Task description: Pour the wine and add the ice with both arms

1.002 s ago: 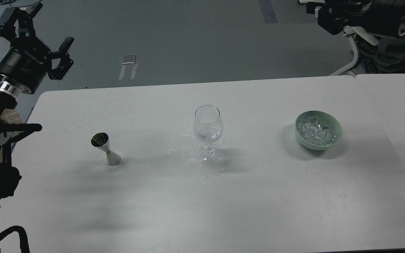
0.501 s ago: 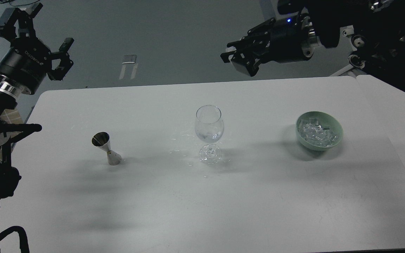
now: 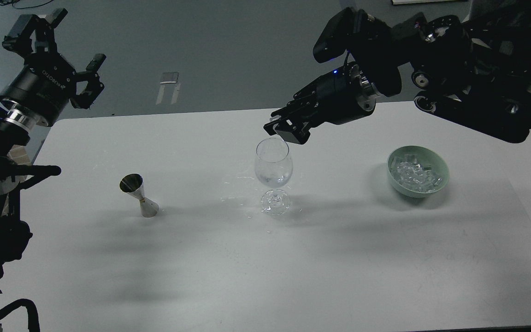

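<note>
Our right pincer (image 3: 286,129) hangs just above the rim of the wine glass (image 3: 273,174), fingers bunched; we cannot tell whether they hold a cube. Our left pincer (image 3: 60,55) is spread wide, off the desk (image 3: 247,258), holding nothing. The ice (image 3: 415,173) lies piled in the green bowl (image 3: 440,182), well right of the glass; the jigger (image 3: 139,196) stands to its left. To do this well, we centre over the bowl of the glass and avoid touching its rim.
</note>
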Controlling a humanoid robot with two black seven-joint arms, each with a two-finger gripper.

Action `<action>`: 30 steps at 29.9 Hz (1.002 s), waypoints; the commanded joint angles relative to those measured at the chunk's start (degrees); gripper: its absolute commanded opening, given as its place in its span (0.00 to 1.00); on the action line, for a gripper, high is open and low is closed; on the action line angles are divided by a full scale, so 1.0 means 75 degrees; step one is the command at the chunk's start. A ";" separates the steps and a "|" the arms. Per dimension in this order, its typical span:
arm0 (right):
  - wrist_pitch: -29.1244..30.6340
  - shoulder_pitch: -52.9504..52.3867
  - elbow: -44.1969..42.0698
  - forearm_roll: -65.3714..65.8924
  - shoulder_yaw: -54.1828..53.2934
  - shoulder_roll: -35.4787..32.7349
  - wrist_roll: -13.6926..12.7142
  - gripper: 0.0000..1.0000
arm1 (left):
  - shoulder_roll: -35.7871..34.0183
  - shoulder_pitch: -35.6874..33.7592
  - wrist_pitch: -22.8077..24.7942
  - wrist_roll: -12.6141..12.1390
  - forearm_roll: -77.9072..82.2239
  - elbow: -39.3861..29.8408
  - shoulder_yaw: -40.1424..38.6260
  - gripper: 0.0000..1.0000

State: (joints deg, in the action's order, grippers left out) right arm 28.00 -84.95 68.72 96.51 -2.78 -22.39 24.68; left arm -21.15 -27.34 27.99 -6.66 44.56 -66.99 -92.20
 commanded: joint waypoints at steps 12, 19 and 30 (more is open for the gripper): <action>0.0000 0.0065 -0.0455 -0.0047 0.0313 0.0513 0.0002 0.07 | -0.0005 0.0013 0.0001 0.0021 -0.0012 0.0002 0.0000 0.98; 0.0000 0.0089 -0.0467 -0.0047 0.0324 0.0501 0.0002 0.30 | -0.0005 0.0013 0.0001 0.0021 -0.0012 -0.0010 0.0000 0.98; 0.0000 0.0077 -0.0455 -0.0059 0.0313 0.0501 0.0002 0.54 | -0.0016 0.0013 0.0001 0.0021 -0.0012 -0.0010 0.0000 0.98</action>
State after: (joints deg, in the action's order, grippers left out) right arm 28.00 -84.29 65.22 96.07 -0.35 -18.61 24.70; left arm -21.25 -27.25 28.00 -6.50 44.47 -67.06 -92.20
